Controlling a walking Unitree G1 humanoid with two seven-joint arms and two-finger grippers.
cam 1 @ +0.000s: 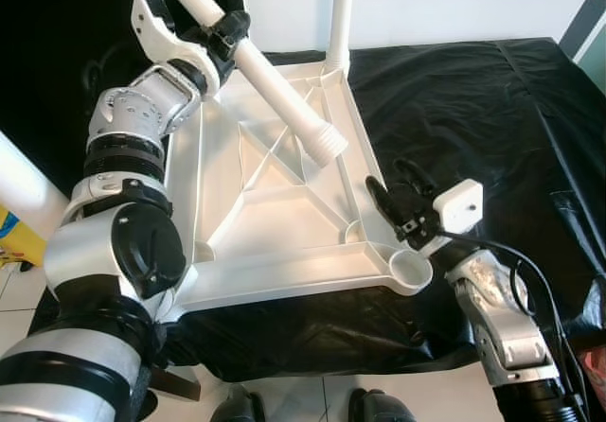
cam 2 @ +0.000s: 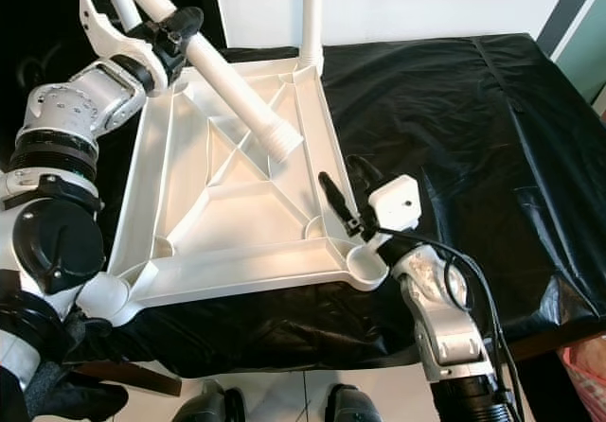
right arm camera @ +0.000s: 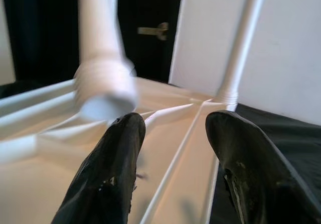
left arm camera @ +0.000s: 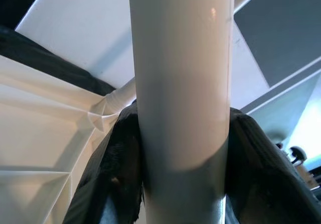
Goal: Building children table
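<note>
A white plastic table top (cam 1: 275, 214) lies upside down on a black cloth, its ribbed underside up. One white leg (cam 1: 339, 15) stands screwed into the far right corner. My left gripper (cam 1: 225, 32) is shut on a second white leg (cam 1: 284, 100), held slanting above the top with its threaded end (cam 1: 327, 144) pointing down toward the middle. The left wrist view has black fingers (left arm camera: 115, 163) clamped round that leg (left arm camera: 183, 73). My right gripper (cam 1: 396, 190) is open beside the near right corner socket (cam 1: 409, 268), holding nothing.
The black cloth (cam 1: 473, 110) covers the work surface to the right of the top. A yellow object (cam 1: 14, 237) and white tiled floor lie at the left. My own feet (cam 1: 303, 408) show below the near edge.
</note>
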